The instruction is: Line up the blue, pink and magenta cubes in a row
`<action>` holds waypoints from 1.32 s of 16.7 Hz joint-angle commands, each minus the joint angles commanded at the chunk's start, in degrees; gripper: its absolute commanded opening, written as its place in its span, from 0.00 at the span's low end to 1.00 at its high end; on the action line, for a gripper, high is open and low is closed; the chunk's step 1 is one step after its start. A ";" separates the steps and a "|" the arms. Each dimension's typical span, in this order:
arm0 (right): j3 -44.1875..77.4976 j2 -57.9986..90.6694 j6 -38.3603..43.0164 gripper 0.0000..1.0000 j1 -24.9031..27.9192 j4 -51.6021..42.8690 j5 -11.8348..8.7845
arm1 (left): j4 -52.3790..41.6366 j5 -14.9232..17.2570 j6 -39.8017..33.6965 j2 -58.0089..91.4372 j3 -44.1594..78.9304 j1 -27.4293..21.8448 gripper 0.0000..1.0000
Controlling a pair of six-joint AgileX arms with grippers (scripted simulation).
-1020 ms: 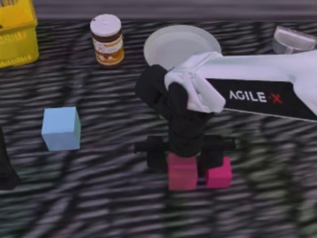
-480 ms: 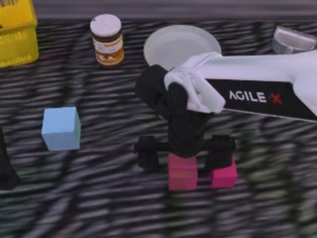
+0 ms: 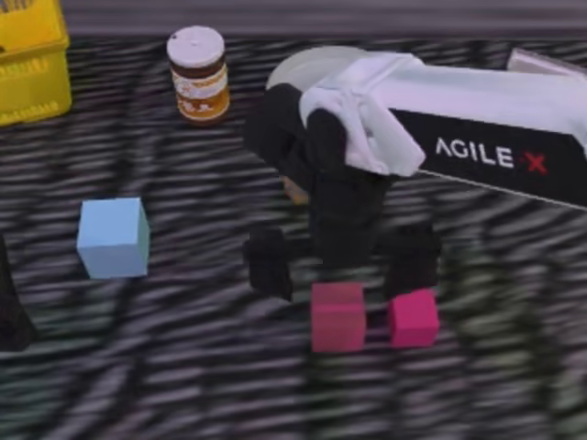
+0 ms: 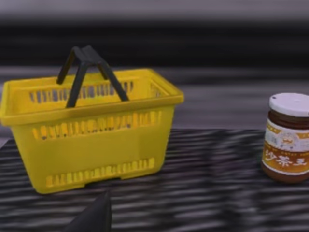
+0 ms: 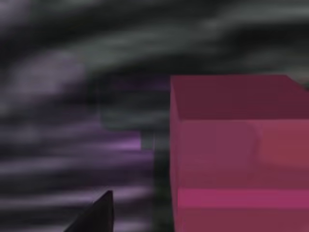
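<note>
The pink cube (image 3: 337, 316) rests on the striped table with the smaller magenta cube (image 3: 413, 318) close on its right, a narrow gap between them. My right gripper (image 3: 339, 264) hangs open just behind and above the pair, its fingers (image 3: 268, 264) spread wide and touching neither cube. The right wrist view shows the pink cube (image 5: 231, 140) close up and one dark fingertip (image 5: 99, 215) off to its side. The blue cube (image 3: 114, 237) stands alone at the left. My left arm (image 3: 9, 316) is parked at the left edge.
A yellow basket (image 3: 32, 64) stands at the back left and a white-lidded jar (image 3: 197, 73) beside it. A white plate (image 3: 303, 69) lies partly under my right arm. A small orange-brown figure (image 3: 295, 191) peeks out below the arm.
My right gripper has opened wider, let go of the pink cube and drawn up and back. The pink cube stays next to the magenta one.
</note>
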 joint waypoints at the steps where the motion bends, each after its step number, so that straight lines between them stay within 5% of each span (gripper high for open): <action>1: 1.35 -0.59 0.01 1.00 0.07 -2.10 0.02 | 0.00 0.00 0.00 0.00 0.00 0.00 1.00; 8: 3.22 -1.59 -0.03 1.00 -0.19 -4.59 0.11 | 0.00 0.00 0.00 0.00 0.00 0.00 1.00; 12: -1.38 -7.44 -2.85 1.00 -2.66 -1.66 2.02 | -3.49 0.00 -0.83 4.82 4.71 -0.59 1.00; 22: -40.17 -59.28 -22.83 1.00 -20.61 22.04 8.88 | -29.19 0.10 -6.85 50.83 41.45 -4.96 1.00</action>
